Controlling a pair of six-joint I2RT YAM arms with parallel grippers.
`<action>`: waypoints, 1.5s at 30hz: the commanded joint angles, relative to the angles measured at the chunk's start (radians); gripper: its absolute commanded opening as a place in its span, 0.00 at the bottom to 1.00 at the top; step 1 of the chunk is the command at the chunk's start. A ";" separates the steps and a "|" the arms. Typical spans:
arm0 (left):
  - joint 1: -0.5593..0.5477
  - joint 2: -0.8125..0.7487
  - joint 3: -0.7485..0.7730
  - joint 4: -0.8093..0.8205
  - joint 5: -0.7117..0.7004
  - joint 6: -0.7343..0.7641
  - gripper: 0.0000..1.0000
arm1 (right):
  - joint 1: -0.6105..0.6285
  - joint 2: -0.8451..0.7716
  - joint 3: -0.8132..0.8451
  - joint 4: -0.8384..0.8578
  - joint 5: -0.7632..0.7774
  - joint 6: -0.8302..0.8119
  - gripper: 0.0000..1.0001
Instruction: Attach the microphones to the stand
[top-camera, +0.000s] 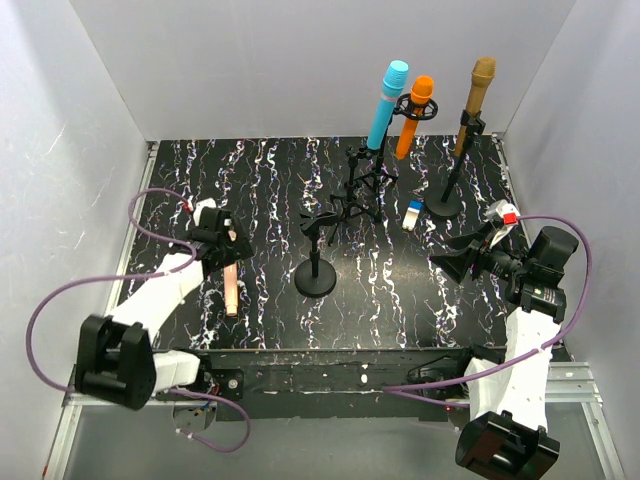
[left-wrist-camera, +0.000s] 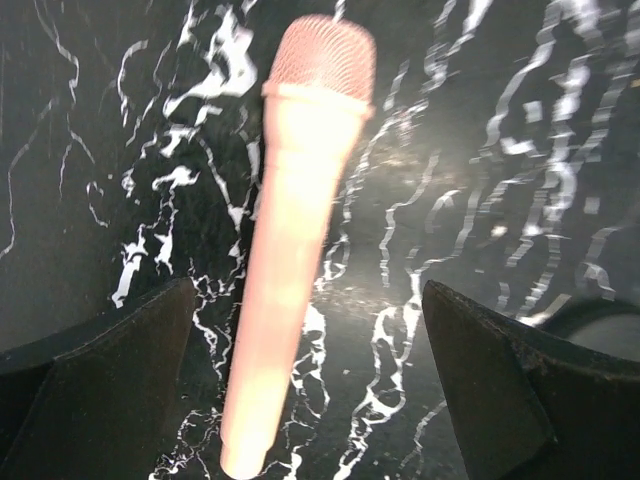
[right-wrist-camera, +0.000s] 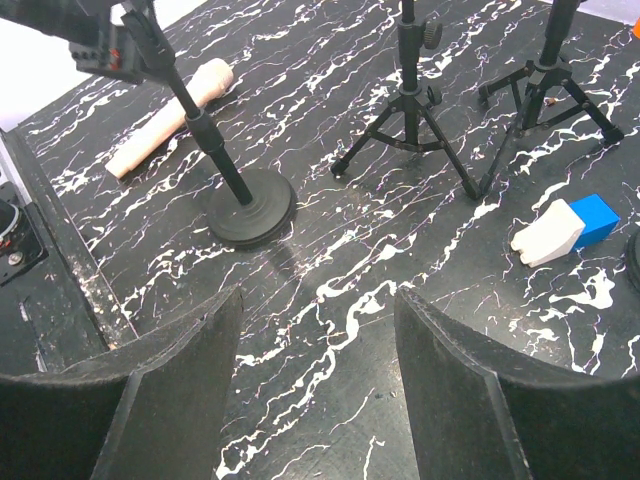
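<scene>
A pale pink microphone (top-camera: 231, 288) (left-wrist-camera: 300, 230) (right-wrist-camera: 165, 118) lies flat on the black marbled table at the left. My left gripper (top-camera: 227, 253) (left-wrist-camera: 308, 300) hovers over it, open wide. The microphone lies between the fingers, nearer the left one, and neither touches it. A short black stand (top-camera: 316, 272) (right-wrist-camera: 250, 205) with a round base stands at the middle, its clip holding nothing. At the back, the light blue (top-camera: 386, 105), orange (top-camera: 416, 115) and gold (top-camera: 476, 100) microphones sit upright in stands. My right gripper (top-camera: 450, 263) (right-wrist-camera: 320, 300) hangs open at the right, with nothing in it.
A small blue-and-white block (top-camera: 414, 214) (right-wrist-camera: 565, 228) lies near the gold microphone's round base (top-camera: 443, 206). Two tripod stands (right-wrist-camera: 410, 100) spread their legs at the back middle. White walls close in three sides. A black rail (top-camera: 330, 362) runs along the near edge.
</scene>
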 joint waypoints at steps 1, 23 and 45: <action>0.002 0.137 0.059 -0.081 -0.080 -0.077 0.97 | -0.005 0.002 0.005 0.015 -0.003 -0.009 0.69; 0.034 0.468 0.180 -0.022 -0.015 -0.091 0.57 | -0.006 -0.013 0.010 0.006 -0.005 -0.015 0.70; 0.062 -0.165 0.299 0.126 0.621 0.280 0.00 | -0.013 0.188 0.448 -0.876 -0.032 -0.691 0.70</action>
